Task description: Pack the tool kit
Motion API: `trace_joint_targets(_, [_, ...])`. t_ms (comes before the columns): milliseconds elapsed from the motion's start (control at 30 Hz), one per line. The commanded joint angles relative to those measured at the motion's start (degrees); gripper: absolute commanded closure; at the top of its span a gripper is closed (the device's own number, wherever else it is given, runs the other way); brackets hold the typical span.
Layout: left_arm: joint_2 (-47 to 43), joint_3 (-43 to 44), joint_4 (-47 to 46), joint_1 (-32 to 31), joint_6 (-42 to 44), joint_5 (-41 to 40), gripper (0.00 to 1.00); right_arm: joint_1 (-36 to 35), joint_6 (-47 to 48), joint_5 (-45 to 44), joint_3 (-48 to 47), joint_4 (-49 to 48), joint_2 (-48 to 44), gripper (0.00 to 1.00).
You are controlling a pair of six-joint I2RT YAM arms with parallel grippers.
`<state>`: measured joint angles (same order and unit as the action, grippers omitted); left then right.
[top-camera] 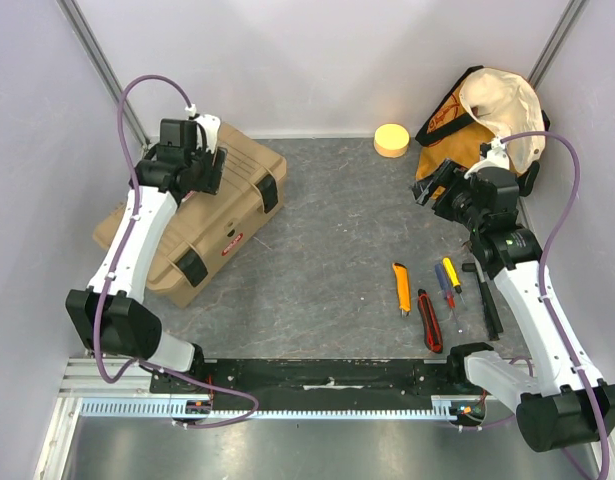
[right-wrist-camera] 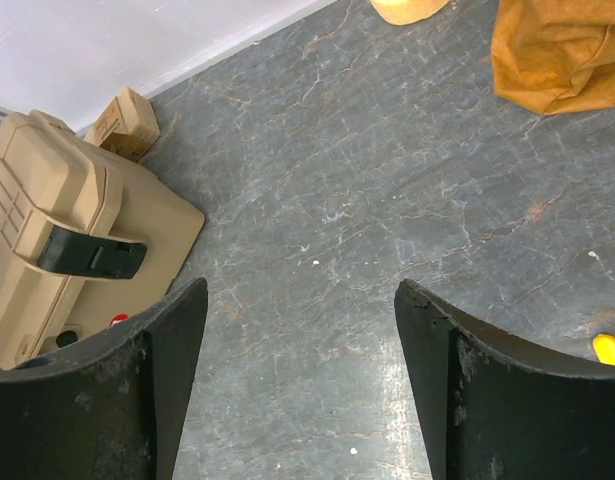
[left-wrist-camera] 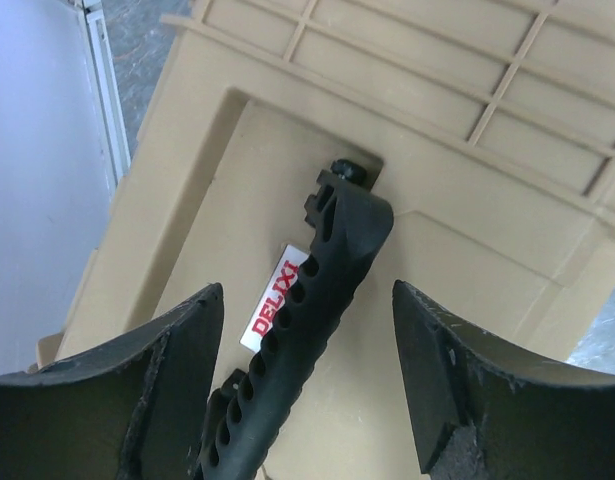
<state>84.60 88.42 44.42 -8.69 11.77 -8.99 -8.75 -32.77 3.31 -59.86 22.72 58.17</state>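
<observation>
While both pairs of jaws stand spread, the label (left-wrist-camera: 267,305) on the tool kit (top-camera: 237,190) apparently reads "DELIXI".

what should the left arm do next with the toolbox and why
Probably close the left tool on the black handle: its jaws stand open around the handle, the tool kit looks shut, and the screwdrivers lie outside.

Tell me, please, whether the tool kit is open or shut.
Shut. The tool kit has its lid flush on the base, and both black latches lie down across the seam in the top view.
</observation>
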Motion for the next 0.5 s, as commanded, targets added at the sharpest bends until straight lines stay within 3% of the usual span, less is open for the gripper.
trace_joint_targets(0, [-3.29,-3.95,-3.72,0.51,4.23,-3.48,0.28,0.05,-0.98,2.31,-0.52,-2.59,-0.08,0.18])
trace_joint_targets(100, [-3.65,-6.15,-4.69,0.78,5.19,-1.64,0.39,-0.03,-1.06,3.37,-0.53,-2.86,-0.08,0.18])
trace_joint_targets(267, [-2.42,-4.14,-3.73,0.78,3.18,-0.33,0.85,0.05,-2.29,4.25,1.14,-3.91,-0.34,0.18])
trace_joint_targets(300, [-2.25,-3.35,-3.38,0.6,2.21,0.63,0.9,0.05,-2.38,4.77,1.75,-4.26,-0.25,0.18])
trace_joint_targets(367, [-1.55,-1.42,-1.98,0.52,0.2,2.31,0.98,-0.12,-2.56,5.91,2.81,-5.05,-0.08,0.18])
trace_joint_targets(467, [-0.4,1.13,0.57,-0.01,-4.9,5.73,0.98,-0.38,-2.65,6.62,4.22,-6.1,0.54,0.19])
